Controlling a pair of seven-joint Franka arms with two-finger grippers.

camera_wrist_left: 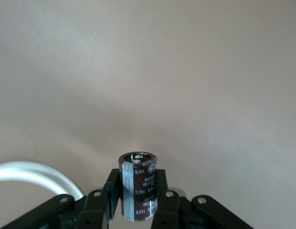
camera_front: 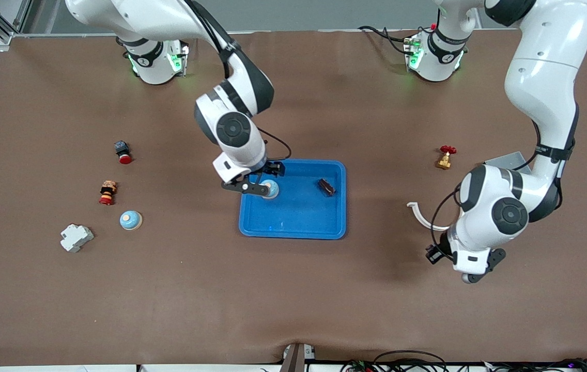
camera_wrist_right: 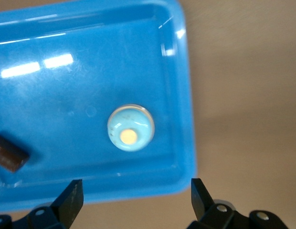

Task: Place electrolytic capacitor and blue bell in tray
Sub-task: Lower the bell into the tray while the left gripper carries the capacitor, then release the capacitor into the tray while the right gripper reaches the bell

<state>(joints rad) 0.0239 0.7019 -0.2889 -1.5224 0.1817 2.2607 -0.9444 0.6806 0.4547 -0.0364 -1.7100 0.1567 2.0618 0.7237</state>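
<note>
holding one capacitor (camera_wrist_left: pixel 138 185), left tool (camera_wrist_left: pixel 138 200); two bells (camera_wrist_right: pixel 130 127) (camera_front: pixel 130 220).

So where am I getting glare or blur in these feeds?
Right wrist view: white light streaks glare on the tray floor, and the blue bell looks soft. Left wrist view: the electrolytic capacitor is sharp against a featureless table. Front view: even lighting, soft arm shadows.

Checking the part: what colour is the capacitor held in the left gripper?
Dark brown with a grey stripe, capacitor in left gripper; left wrist view.
</note>
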